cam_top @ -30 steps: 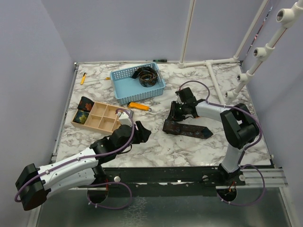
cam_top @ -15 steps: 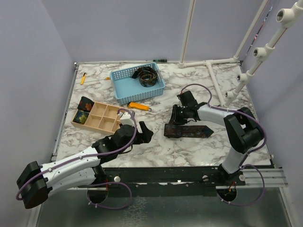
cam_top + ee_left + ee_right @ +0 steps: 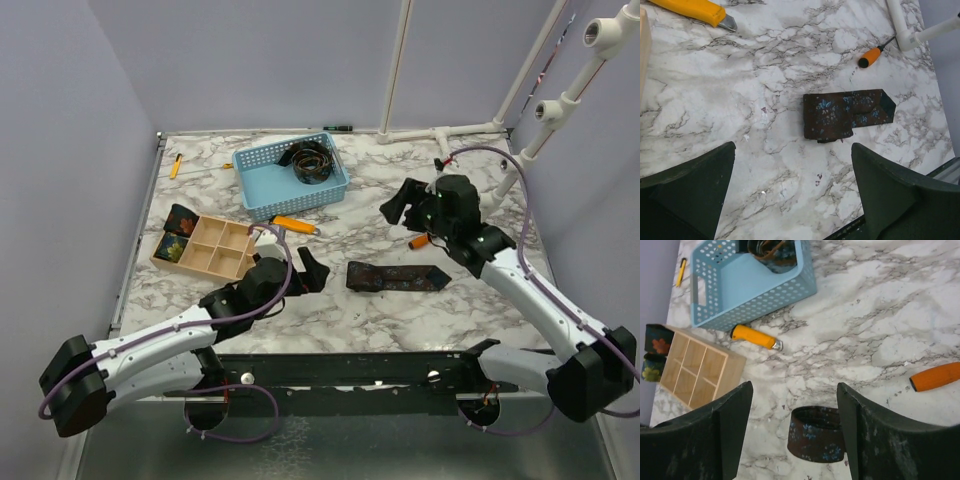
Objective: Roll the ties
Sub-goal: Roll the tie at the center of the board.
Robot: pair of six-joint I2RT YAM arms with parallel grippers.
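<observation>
From above, a folded tie point(image 3: 397, 277) lay flat on the worktop point(image 3: 350, 200) between the two arms. A coiled tie point(image 3: 312, 161) sat in the blue basket point(image 3: 268, 182).

Left wrist: the left fingers point(image 3: 695, 195) were spread wide and empty, with the folded tie point(image 3: 847, 114) ahead.

Right wrist: the right fingers point(image 3: 735, 425) stood apart, gripping nothing, above the folded tie point(image 3: 815, 434).

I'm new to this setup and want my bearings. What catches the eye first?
A dark folded tie lies flat near the front middle of the table, with both grippers open and clear of it: the left gripper to its left, the right gripper beyond it. At the back left, a blue basket holds a coiled tie.
</observation>
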